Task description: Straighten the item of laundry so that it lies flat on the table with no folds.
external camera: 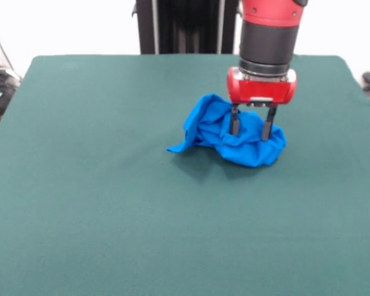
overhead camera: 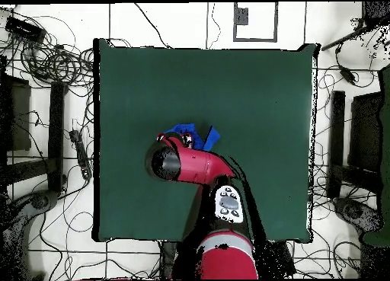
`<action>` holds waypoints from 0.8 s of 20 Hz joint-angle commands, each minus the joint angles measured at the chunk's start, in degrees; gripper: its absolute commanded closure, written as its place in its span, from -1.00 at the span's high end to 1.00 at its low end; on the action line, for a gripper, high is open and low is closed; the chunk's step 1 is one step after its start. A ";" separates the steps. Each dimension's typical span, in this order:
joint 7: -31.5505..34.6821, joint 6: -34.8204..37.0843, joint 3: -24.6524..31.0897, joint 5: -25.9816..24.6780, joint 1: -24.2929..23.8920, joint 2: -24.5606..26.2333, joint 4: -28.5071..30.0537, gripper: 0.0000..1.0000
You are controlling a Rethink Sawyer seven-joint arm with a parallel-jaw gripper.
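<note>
Shirt (external camera: 225,134) (overhead camera: 190,133) crumpled mid-desk (external camera: 111,203) (overhead camera: 251,95), wide bare felt all sides. Gripper (external camera: 252,129) jaws spread, tips in folds. No print readable.

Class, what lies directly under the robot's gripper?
The crumpled blue T-shirt on the green table. The gripper stands over it, jaws apart, tips at the cloth. From overhead, the arm hides most of the shirt; no print shows.

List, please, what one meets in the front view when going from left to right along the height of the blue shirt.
Bare green table → pointed corner of the crumpled blue shirt → pincer, its fingers open, down over the shirt → bare table again.
</note>
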 commanded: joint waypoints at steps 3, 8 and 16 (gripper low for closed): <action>16.15 -3.38 5.75 4.26 2.29 3.96 3.52 1.00; 16.83 -4.04 5.81 4.49 2.37 2.49 6.18 1.00; 18.26 -4.01 5.78 5.25 2.96 -0.70 11.47 1.00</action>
